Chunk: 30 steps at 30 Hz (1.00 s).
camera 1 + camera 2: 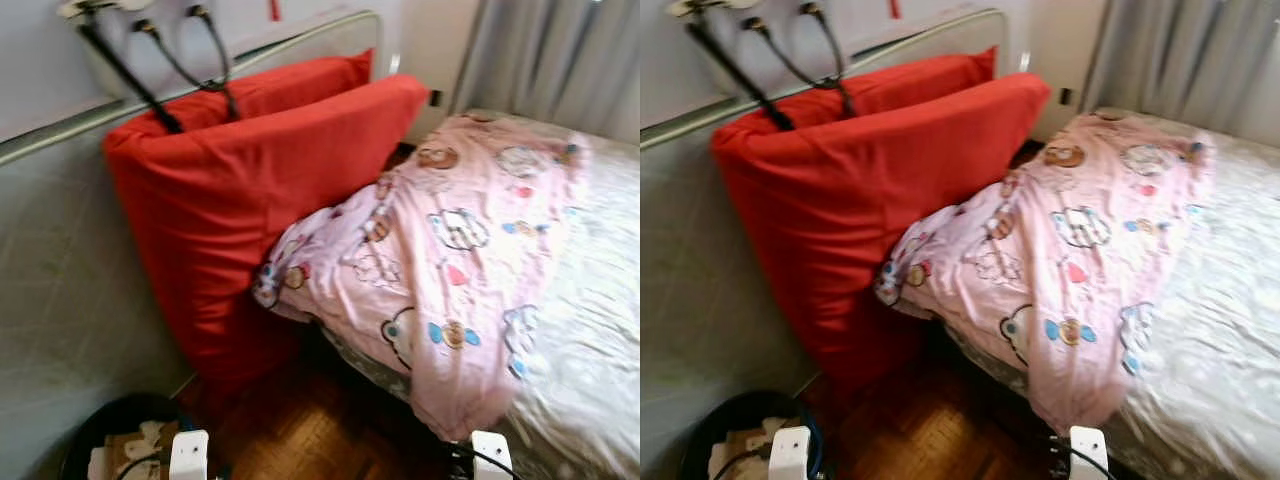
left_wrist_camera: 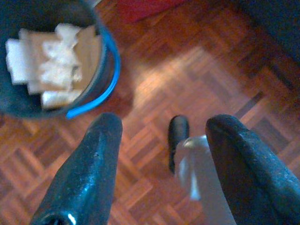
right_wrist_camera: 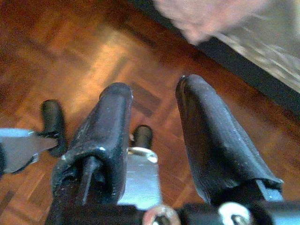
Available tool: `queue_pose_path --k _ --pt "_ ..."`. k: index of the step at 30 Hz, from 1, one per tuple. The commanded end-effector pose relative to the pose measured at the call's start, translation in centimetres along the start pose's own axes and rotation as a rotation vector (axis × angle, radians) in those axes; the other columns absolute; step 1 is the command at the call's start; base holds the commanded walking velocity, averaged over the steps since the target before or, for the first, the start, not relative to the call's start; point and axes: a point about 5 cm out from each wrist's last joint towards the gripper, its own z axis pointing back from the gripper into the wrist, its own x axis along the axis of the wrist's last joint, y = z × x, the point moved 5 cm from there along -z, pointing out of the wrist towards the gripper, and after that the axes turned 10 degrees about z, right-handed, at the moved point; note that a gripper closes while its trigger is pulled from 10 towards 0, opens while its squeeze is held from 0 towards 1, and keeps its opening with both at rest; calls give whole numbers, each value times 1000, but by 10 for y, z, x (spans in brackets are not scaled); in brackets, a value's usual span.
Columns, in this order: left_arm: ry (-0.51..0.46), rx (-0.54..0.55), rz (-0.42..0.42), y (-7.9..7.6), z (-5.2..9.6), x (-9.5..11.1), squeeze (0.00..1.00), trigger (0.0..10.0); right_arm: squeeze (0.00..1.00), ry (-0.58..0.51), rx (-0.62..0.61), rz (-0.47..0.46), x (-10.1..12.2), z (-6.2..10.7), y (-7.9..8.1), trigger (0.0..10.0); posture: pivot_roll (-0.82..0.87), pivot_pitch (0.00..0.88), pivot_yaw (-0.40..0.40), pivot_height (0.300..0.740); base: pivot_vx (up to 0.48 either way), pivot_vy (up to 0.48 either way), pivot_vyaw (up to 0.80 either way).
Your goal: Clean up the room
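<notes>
A: Setting? Bedroom, brown parquet wood floor (image 1: 300, 430) at 6 o'clock in the head view. Pale tiled wall (image 1: 60, 280) at 9 o'clock. Grey curtain (image 1: 550, 60) at 1 o'clock. Bed with a light patterned sheet (image 1: 590, 330) at 3 o'clock.

B: Items on and by the bed?

A: Pink cartoon-print blanket (image 1: 440, 260) lies across the bed's near side, one corner hanging over the edge toward the floor. Large red fabric cushion (image 1: 230, 210) stands tilted against the wall, touching the blanket's near end. A second red cushion (image 1: 290, 85) stands behind it. Black cables (image 1: 175, 65) hang over the top, at 11 o'clock.

B: Arm pose?

A: Both hang low, pointing down at the floor. Only two white fittings show at the head view's lower edge.

B: Jaws?

A: Left gripper (image 2: 164, 159): fingers spread wide, nothing between them, parquet below. Right gripper (image 3: 154, 136): fingers parted narrowly, nothing held.

B: Task items relative to the jaws?

A: Dark round bin with a blue rim (image 2: 105, 79), holding cardboard and white scraps, sits on the floor near the left gripper, off beside one finger, not between them. Head view puts it at 7 o'clock (image 1: 95, 430). The blanket's hanging corner (image 3: 211, 16) is beyond the right fingertips, apart from them.
</notes>
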Motion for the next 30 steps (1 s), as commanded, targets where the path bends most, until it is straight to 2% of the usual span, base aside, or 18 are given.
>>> queue_pose_path --k 1,22,24,30 --pt "14 -1 -18 0 0 -2 0 10000 0 20 2 10 -7 1 0 10000 -34 13 31 740 0 0 800" --pt "70 -15 -7 -8 1 -15 0 10000 0 38 18 37 -12 2 1 10000 -42 0 18 740 0 0 780" --pt "72 -7 18 -8 2 -17 0 10000 0 42 23 26 -13 2 2 10000 -43 0 17 740 0 0 0" --pt "80 -14 -1 -11 2 -18 0 10000 0 41 40 23 -12 2 4 10000 -39 0 6 740 0 0 0"
